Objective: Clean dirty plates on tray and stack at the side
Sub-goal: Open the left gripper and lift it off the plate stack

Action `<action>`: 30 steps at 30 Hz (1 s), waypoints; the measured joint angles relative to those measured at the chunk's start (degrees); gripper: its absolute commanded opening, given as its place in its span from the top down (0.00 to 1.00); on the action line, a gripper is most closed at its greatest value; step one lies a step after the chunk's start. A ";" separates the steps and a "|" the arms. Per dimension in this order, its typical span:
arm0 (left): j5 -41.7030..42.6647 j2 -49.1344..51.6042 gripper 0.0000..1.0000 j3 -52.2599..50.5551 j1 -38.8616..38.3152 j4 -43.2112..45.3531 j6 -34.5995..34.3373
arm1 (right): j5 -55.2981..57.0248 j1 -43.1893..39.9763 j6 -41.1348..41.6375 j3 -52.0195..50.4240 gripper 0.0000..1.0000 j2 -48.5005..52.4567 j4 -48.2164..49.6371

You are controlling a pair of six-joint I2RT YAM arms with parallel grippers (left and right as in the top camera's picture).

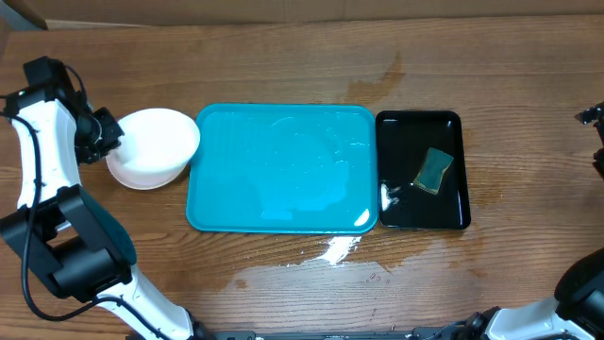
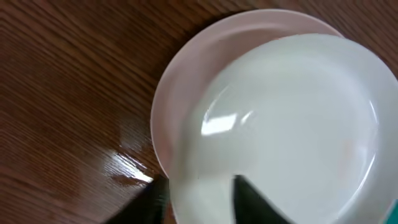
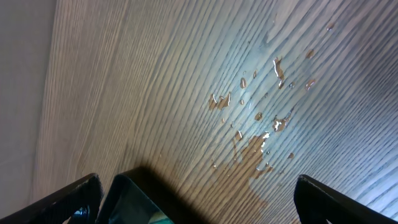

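Stacked white plates (image 1: pixel 151 146) sit on the table just left of the turquoise tray (image 1: pixel 245 189), which is wet and holds no plates. My left gripper (image 1: pixel 106 135) is at the stack's left rim. In the left wrist view the top plate (image 2: pixel 292 124) is tilted over a lower plate (image 2: pixel 177 81). The left gripper (image 2: pixel 199 196) straddles the top plate's near rim, its jaws apart and not pinching it. My right gripper (image 3: pixel 199 205) is wide open over bare wet wood, seen at the far right edge (image 1: pixel 595 132) in the overhead view.
A narrow black tray (image 1: pixel 415 142) right of the turquoise one holds a green sponge (image 1: pixel 435 171); its corner (image 3: pixel 134 202) shows in the right wrist view. Spilled water (image 1: pixel 335 250) lies on the wood in front of the trays, and droplets (image 3: pixel 261 118) below the right gripper.
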 measured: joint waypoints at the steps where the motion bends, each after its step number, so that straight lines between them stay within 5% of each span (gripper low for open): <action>1: -0.02 0.00 0.32 0.00 0.07 0.28 -0.42 | 0.00 0.00 0.00 0.00 0.00 0.00 -0.02; 8: 1.03 0.00 0.32 0.00 0.15 0.50 -0.79 | 0.00 0.00 0.00 0.00 0.00 0.00 -0.04; 15: 12.70 0.00 0.31 0.00 -1.01 0.55 -0.35 | 0.00 0.00 0.00 0.00 0.00 0.00 -0.04; 23: 19.47 0.00 0.30 0.00 -10.10 2.97 4.33 | 0.02 0.00 0.02 0.00 0.00 0.00 -0.04; 24: 19.71 0.00 0.00 0.00 -11.41 3.39 5.14 | 0.00 0.00 0.00 0.00 0.00 0.00 -0.04; 30: 20.83 0.00 0.00 0.00 -21.40 7.63 8.79 | 0.02 0.00 0.00 0.00 0.00 0.00 -0.02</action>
